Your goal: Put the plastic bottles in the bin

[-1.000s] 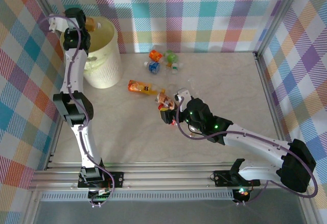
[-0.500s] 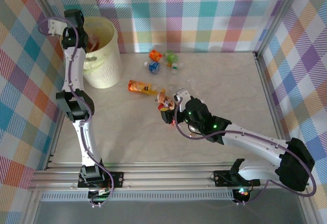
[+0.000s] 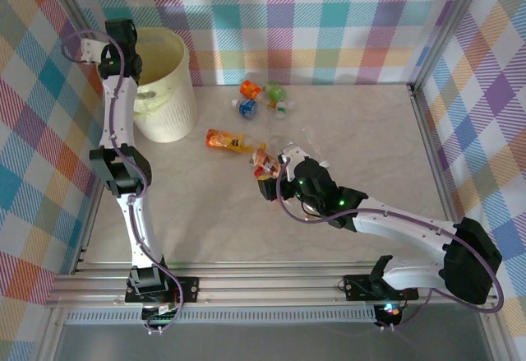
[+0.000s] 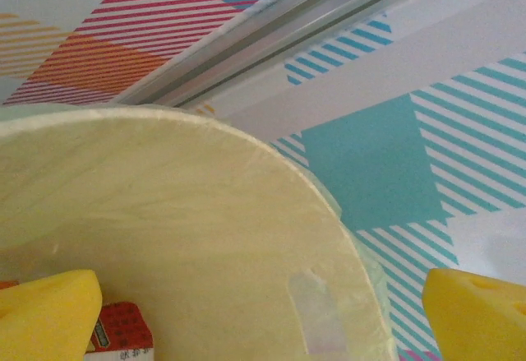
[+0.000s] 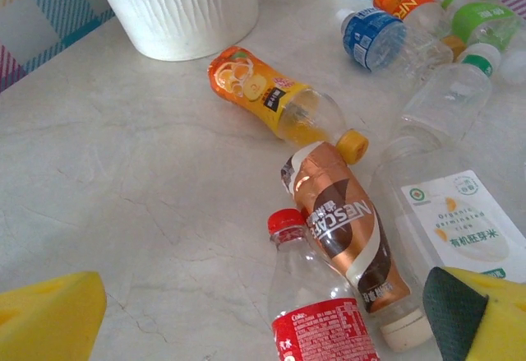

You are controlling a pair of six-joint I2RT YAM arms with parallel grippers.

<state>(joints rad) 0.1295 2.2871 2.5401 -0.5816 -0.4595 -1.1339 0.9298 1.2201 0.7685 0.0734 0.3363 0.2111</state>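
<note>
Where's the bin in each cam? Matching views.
Top external: the bin stands far left.
Left wrist: its pale inner wall curves across the lower left.
Right wrist: its ribbed side sits at top left.
Shared landmark: the orange-label bottle lying near its foot, in top external and right wrist.

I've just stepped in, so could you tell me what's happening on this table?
Plastic bottles are being cleared into the pale cream-yellow round plastic bin. The left arm holds its jaws open over it. The right arm hangs its jaws open above a red-capped clear bottle and a brown-labelled bottle on the table.
</note>
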